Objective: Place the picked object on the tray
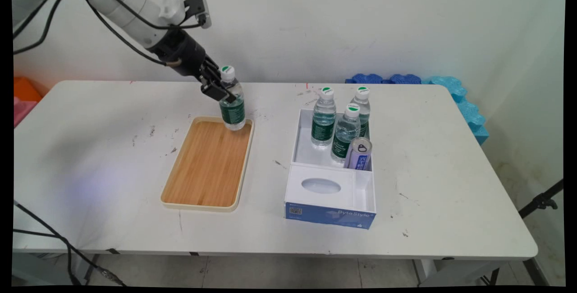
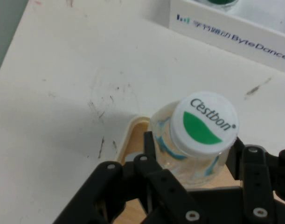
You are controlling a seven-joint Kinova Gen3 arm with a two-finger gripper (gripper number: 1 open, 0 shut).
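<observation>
- The gripper (image 1: 219,91) is clamped on a water bottle (image 1: 232,103), its black fingers closed against the bottle's shoulder just below the white cap, one on either side.
- In the hand view the cap (image 2: 205,123), white with a green patch and the word "Cestbon", rises between the fingers (image 2: 154,154), so the hold sits high on the bottle, near the neck.
- The bottle stands upright at the far right corner of the wooden tray (image 1: 207,162); its base appears to rest on the tray's floor or hang just above it, and the pictures do not settle which.
- The arm reaches in from the upper left at a slant, which is why the fingers meet the bottle from its left and far side.
- The rest of the tray, toward the near side, shows bare wood.
- To the right of the tray stands a white box (image 1: 331,180) with pale lettering on its blue near face.
- Three more bottles (image 1: 342,124) stand upright in the box's far compartment, with a slim can (image 1: 359,153) leaning just near of them.
- All of it sits on the white table (image 1: 441,185), with the box well apart from the gripper.
</observation>
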